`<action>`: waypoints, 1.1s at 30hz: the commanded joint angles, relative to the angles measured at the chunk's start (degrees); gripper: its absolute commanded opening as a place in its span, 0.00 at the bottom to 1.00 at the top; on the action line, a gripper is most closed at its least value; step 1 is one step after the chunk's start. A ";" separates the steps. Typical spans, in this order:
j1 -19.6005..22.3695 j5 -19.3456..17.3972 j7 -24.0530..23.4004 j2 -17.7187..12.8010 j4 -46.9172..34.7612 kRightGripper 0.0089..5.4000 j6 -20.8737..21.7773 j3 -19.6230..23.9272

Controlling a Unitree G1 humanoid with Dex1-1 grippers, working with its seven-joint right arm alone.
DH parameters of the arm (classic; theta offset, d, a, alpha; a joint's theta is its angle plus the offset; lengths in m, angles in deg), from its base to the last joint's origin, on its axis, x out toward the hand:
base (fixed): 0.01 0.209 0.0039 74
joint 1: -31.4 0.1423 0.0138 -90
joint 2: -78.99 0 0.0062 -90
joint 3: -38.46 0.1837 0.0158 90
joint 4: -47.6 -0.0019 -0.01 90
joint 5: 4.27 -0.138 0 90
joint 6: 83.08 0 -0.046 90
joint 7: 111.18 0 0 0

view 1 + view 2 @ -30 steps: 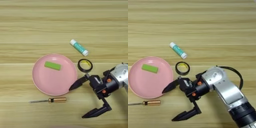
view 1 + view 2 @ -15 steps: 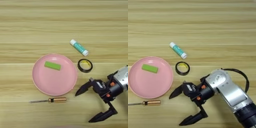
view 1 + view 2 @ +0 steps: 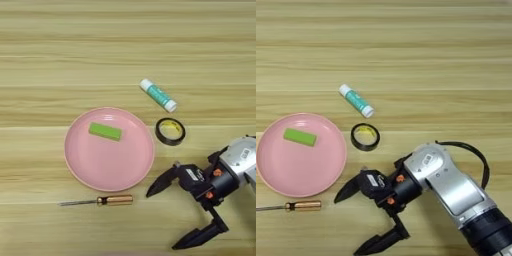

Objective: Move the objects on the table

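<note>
In the left eye view, the wooden table (image 3: 60,45) fills the frame, its plank grain running side to side. A round pink plate (image 3: 109,149) sits left of centre, and a flat green block (image 3: 105,131) lies on its upper part, slightly tilted. Just below the plate's lower rim lies the screwdriver (image 3: 97,201), amber handle to the right, thin shaft pointing left. Right of the plate, near but not touching it, the black tape ring (image 3: 170,131) lies flat. Above the ring the glue stick (image 3: 157,95) lies on a diagonal, white cap end toward the lower right. The right gripper (image 3: 166,216) comes in from the lower right, its two black fingers (image 3: 161,183) spread wide with nothing between them (one tip points toward the plate's lower right rim, the other reaches toward the bottom edge).

In the right eye view the same layout sits further left: the plate's left rim is cut by the frame edge and the screwdriver's tip runs off the left edge. Here the silver forearm (image 3: 453,185) shows in full, running from the lower right corner up toward centre, with a black cable (image 3: 476,155) looping over it. The fingers stand wide apart and empty, both well clear of the tape ring above them.
</note>
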 commanded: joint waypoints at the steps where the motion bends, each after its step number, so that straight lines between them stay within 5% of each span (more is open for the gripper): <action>1: 3.11 0.50 -3.27 0.24 -0.80 0.99 1.70 1.68; 33: 2.57 4.59 -9.45 6.85 2.23 0.95 4.01 -0.49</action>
